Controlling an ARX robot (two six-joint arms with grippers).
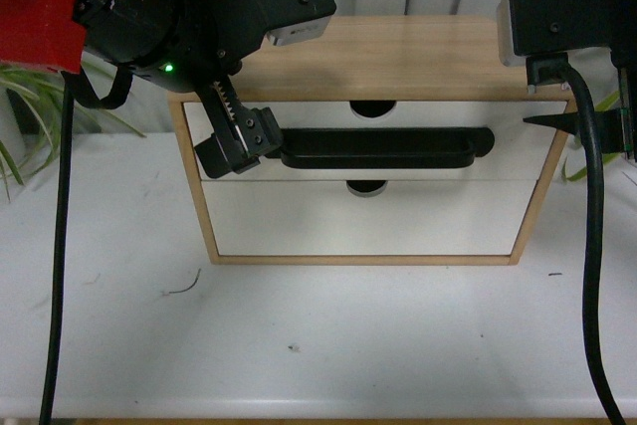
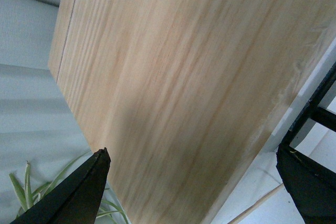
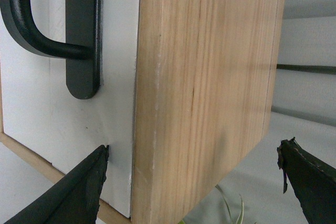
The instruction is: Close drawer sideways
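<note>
Nearby, plant leaves [image 1: 25, 97] flank the cabinet [image 1: 398, 47]; left claw [image 1: 239, 141] fronts the drawer [image 1: 528, 146].

White table [image 1: 398, 345]: wood cabinet [image 1: 418, 57] standing far centre, thin curled scrap [image 1: 182, 287] near-left, dark speck [image 1: 292, 347] nearer.

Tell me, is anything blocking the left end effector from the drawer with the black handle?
No, nothing visible. The left end effector is open, one finger right by the left end of the drawer handle, with no object between them.
</note>
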